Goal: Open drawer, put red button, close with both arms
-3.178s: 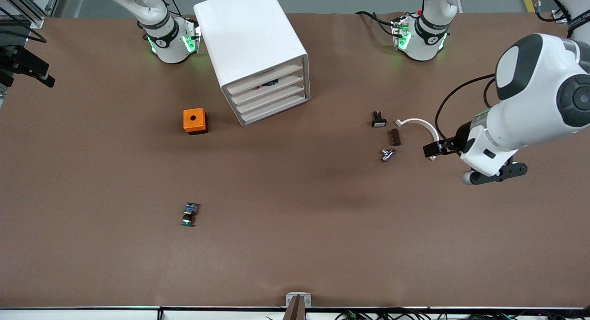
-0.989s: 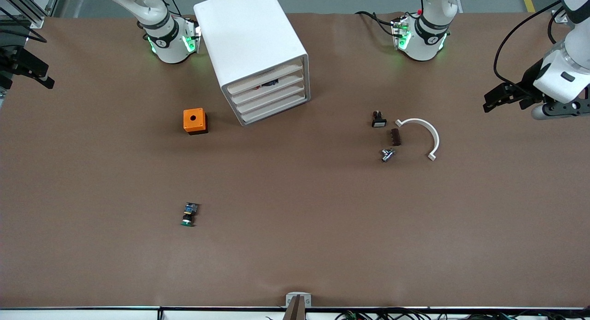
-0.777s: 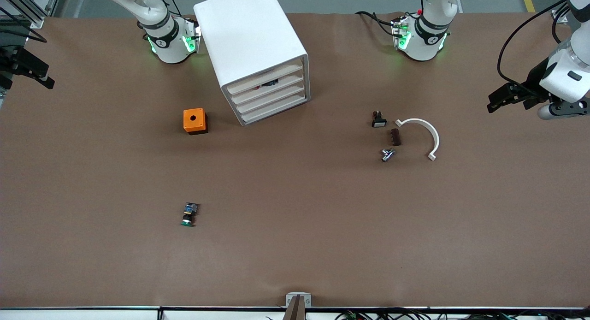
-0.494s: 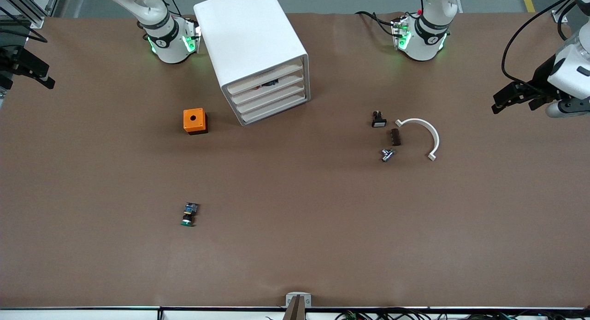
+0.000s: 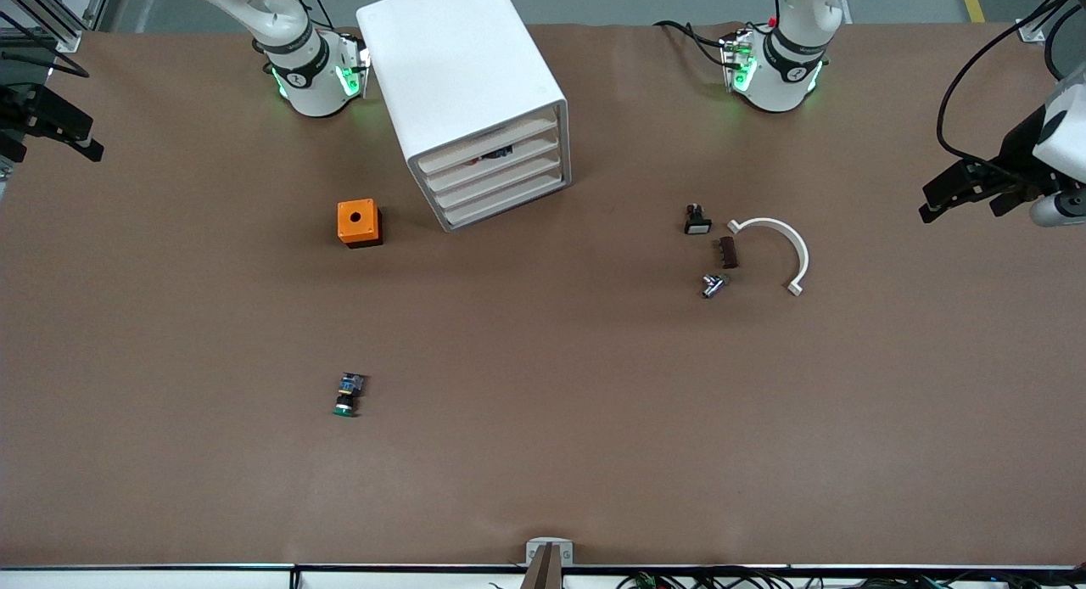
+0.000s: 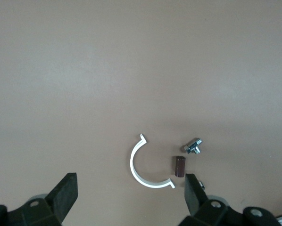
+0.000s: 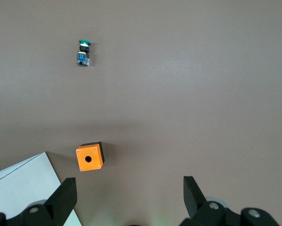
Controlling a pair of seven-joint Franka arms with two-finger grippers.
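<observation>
Red button (image 5: 496, 154), judged to be the small dark item glimpsed inside the white drawer unit (image 5: 462, 80), lay well apart from the left gripper (image 6: 130, 181), spread open over the left arm's table end; the right gripper (image 7: 128, 188), likewise spread open, looked down on the orange box (image 7: 89, 157) beside that unit.

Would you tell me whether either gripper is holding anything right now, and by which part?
Nothing is held: the left gripper and the right gripper are both open and empty.

Matt brown table (image 5: 543, 453) (paper-like), glossy white plastic cabinet (image 5: 458, 71)
</observation>
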